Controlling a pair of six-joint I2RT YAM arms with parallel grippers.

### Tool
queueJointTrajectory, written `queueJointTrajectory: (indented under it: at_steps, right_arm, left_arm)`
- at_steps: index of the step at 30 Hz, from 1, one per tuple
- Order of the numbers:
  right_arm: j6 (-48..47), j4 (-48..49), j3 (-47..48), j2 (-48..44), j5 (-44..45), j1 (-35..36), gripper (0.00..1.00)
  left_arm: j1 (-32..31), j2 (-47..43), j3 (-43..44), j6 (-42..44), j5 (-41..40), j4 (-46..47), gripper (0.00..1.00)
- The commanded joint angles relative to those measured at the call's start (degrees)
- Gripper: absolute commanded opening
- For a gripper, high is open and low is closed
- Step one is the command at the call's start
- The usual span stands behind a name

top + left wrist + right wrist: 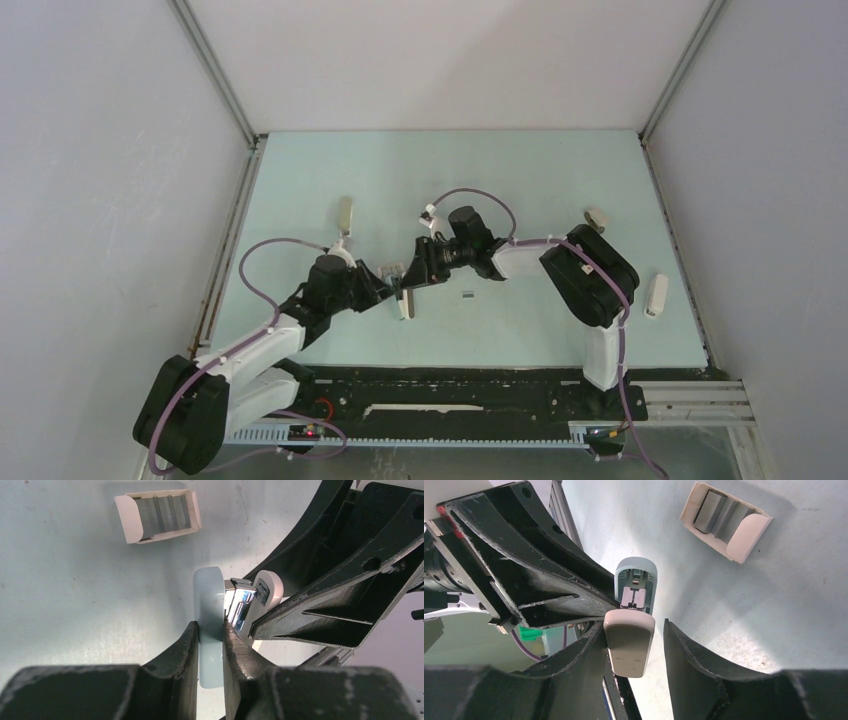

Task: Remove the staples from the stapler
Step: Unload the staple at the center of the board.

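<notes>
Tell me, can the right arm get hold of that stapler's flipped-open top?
Not as placed now: the right gripper straddles the stapler's base, jaws open around it; the left gripper clamps its top.

Left arm [258, 345]: white links between rounded black joints.
Right arm [520, 262]: same white links, black joints.
Cables [470, 191]: thin purple, clipped with white ties.
Left gripper [210, 629]: matte black, ribbed, edges scuffed pale.
Right gripper [633, 625]: same black, scuffed grey.

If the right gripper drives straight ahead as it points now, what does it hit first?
The stapler. Its base sits between the open jaws of the right gripper, and its hinged top, clamped by the left gripper, lies just beyond. Exact depth is unclear.
</notes>
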Motion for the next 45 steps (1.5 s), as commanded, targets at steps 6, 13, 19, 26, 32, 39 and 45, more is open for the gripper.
queueJointTrajectory:
  at_steps: [6, 13, 19, 26, 32, 39, 45]
  right_arm:
    - [0.4, -0.8, 2.4, 0.7, -0.8, 0.0, 0.34]
    - [-0.8, -2.3, 2.4, -2.1, -2.5, -2.2, 0.00]
    - [-3.1, -2.1, 0.0, -5.4, -3.7, -3.8, 0.00]
    - [-6.7, -2.1, -3.2, -9.8, -5.0, -5.4, 0.00]
    - [-14.8, -5.4, -4.4, -13.6, -10.0, -8.9, 0.00]
    - [-35.8, -19.7, -4.4, -19.1, -26.4, -16.8, 0.00]
    - [-59.8, -38.9, -4.2, -22.8, -34.9, -24.1, 0.00]
  left_arm:
    - [-0.5, -0.5, 3.6, -1.0, 1.8, 4.3, 0.17]
    - [-0.5, -3.6, 2.6, -0.1, 3.1, 6.3, 0.38]
    - [-0.5, -7.3, 1.5, 1.4, 4.1, 8.3, 0.67]
    - [-0.3, -10.3, 1.2, 3.2, 4.2, 8.3, 0.76]
    - [0.2, -14.4, 1.8, 6.2, 2.2, 6.1, 0.77]
    - [0.5, -20.1, 2.1, 8.6, -1.3, 5.2, 0.83]
    - [0.8, -20.8, 1.5, 9.1, -1.2, 6.9, 0.84]
